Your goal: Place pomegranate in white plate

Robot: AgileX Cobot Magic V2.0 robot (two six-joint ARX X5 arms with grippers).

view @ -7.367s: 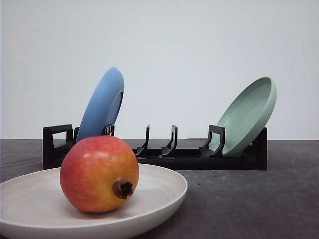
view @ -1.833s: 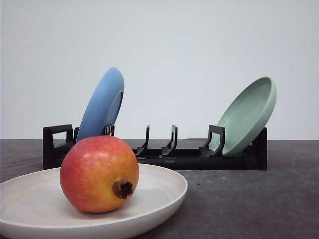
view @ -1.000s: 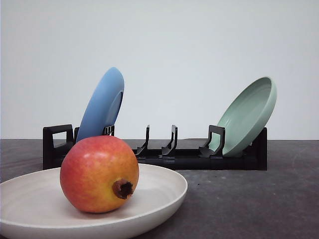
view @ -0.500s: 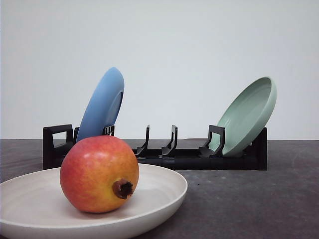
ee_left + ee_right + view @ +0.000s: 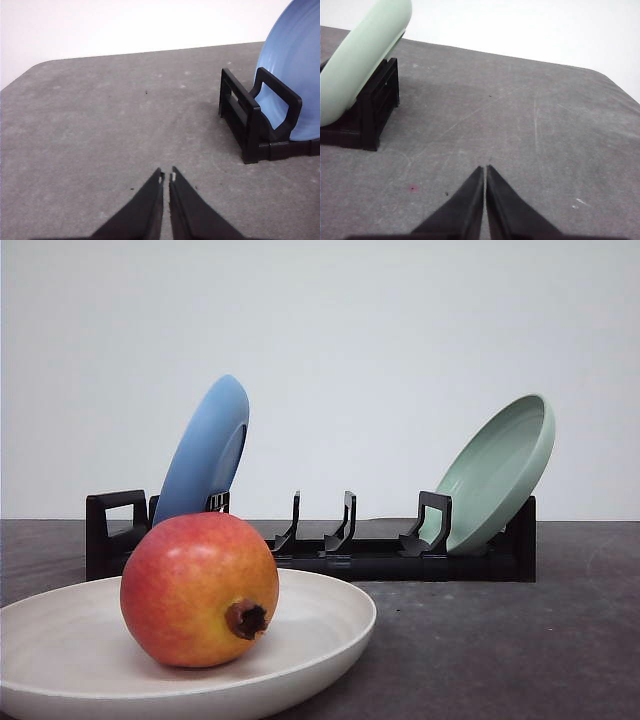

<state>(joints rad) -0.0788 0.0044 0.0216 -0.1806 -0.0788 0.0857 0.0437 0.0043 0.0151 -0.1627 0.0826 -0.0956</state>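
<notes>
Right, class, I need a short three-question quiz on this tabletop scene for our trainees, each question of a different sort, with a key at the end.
1. True or false: the pomegranate rests inside the white plate.
2. Multiple choice: which plate leans at the left end of the black rack in the front view? A) blue plate B) pale green plate C) white plate
3. Fill in: the fingers of the left gripper and right gripper are both ____ and hold nothing.

Key: 1 true; 2 A; 3 shut.
</notes>
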